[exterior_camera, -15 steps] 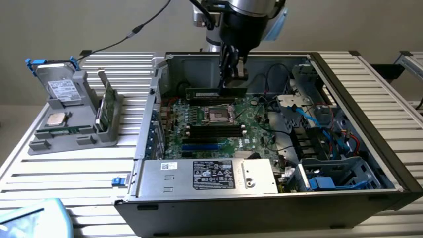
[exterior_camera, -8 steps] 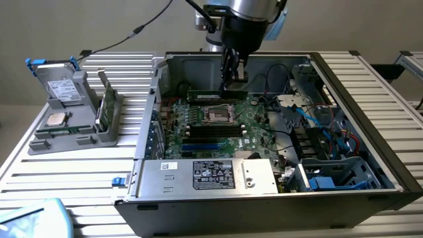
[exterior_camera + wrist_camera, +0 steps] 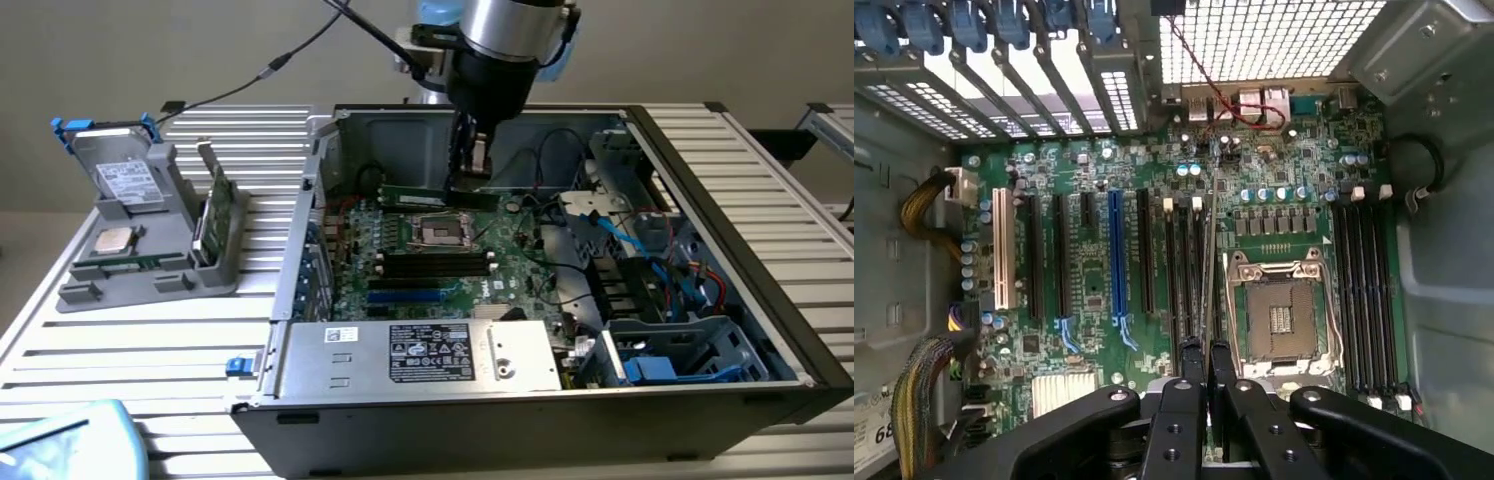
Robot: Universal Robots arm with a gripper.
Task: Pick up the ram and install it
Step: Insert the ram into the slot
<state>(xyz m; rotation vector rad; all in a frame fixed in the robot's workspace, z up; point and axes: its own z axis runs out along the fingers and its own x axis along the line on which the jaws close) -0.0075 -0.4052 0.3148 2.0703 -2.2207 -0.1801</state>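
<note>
The computer case (image 3: 534, 430) lies open on the slatted table (image 3: 147, 340), with its motherboard (image 3: 514, 275) facing up. The silver power supply (image 3: 414, 352) sits along the near edge. A tangle of blue and black cables (image 3: 641, 235) crowds the side toward the exterior view's right. Off to the exterior view's left stands a grey holder (image 3: 134, 285), well apart from the case. It carries a hard drive (image 3: 127, 180), a square processor chip (image 3: 114, 238) and a wider green card (image 3: 214, 215) standing on edge.

The arm reaches down into the case just in front of its back wall. The gripper (image 3: 467, 170) is clamped on the ram (image 3: 434, 195), with its fingers (image 3: 1191, 365) pinched close together on the stick's upper edge.

The ram hangs on edge and level over the board, near the empty CPU socket (image 3: 441, 232). Its long axis runs from the exterior view's left to the exterior view's right, in line with the black memory slots (image 3: 434, 265) beyond the socket.

From the wrist camera the ram (image 3: 1208, 260) shows edge-on as a thin line over the slots (image 3: 1184, 270) just beside the CPU socket (image 3: 1279, 318), running the same way as they do. I cannot tell whether it touches a slot.
</note>
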